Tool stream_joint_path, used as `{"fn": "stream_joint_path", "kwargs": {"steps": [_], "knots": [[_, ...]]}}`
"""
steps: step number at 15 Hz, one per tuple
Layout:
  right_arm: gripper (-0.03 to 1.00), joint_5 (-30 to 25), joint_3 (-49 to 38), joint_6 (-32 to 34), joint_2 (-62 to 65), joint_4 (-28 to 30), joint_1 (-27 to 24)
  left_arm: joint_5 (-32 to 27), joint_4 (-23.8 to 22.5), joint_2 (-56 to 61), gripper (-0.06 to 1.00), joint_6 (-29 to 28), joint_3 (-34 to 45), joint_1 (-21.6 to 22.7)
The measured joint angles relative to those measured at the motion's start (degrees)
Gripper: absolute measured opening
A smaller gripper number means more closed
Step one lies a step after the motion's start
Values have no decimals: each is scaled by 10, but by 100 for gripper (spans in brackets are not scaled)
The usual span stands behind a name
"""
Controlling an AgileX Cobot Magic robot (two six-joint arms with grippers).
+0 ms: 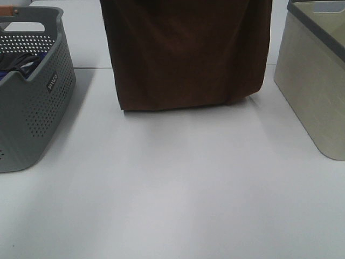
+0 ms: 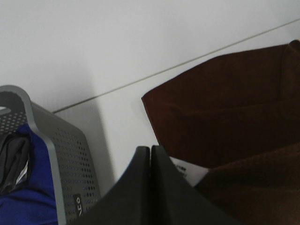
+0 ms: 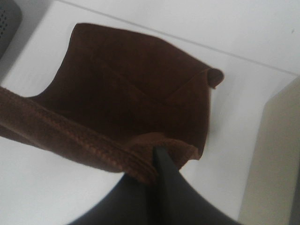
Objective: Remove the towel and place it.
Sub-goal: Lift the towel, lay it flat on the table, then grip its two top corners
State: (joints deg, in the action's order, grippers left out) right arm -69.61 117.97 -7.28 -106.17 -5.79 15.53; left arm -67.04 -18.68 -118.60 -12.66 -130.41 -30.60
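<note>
The dark-brown towel (image 1: pixel 186 54) hangs as a wide sheet over the middle of the white table, and its lower edge rests on the table top. Its top edge and both grippers are above the exterior view. In the left wrist view my left gripper (image 2: pixel 150 154) is shut, with the towel (image 2: pixel 234 117) and its small white tag (image 2: pixel 187 171) right beside the fingers; the pinched part is hidden. In the right wrist view my right gripper (image 3: pixel 157 157) is shut on the towel's stitched hem (image 3: pixel 93 145), and the towel (image 3: pixel 131 93) drapes down to the table.
A grey perforated basket (image 1: pixel 38 108) stands at the left and holds black (image 2: pixel 14 159) and blue (image 2: pixel 28 197) garments. A beige bin (image 1: pixel 315 81) stands at the right, close to the towel's right edge. White table (image 1: pixel 178 189) lies in front.
</note>
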Motion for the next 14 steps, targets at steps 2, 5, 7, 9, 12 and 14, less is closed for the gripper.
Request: {"fn": "stream_joint_path", "kwargs": {"steps": [2, 5, 7, 9, 12, 14], "knots": [[0, 0, -65, 7, 13, -12, 0, -15, 3, 3, 0, 0, 9, 0], [0, 1, -172, 7, 44, -18, 0, -17, 54, 45, 0, 0, 105, -1], [0, 2, -246, 7, 73, -35, 0, -15, 77, 93, 0, 0, 210, -12], [0, 3, -325, 7, 108, -57, 1, -11, 89, 142, 0, -6, 305, -29], [0, 3, -450, 7, 170, -82, 1, -3, 100, 210, 0, -45, 409, -66], [0, 3, -524, 7, 210, -101, 1, -1, 105, 239, 0, -64, 480, -101]]}}
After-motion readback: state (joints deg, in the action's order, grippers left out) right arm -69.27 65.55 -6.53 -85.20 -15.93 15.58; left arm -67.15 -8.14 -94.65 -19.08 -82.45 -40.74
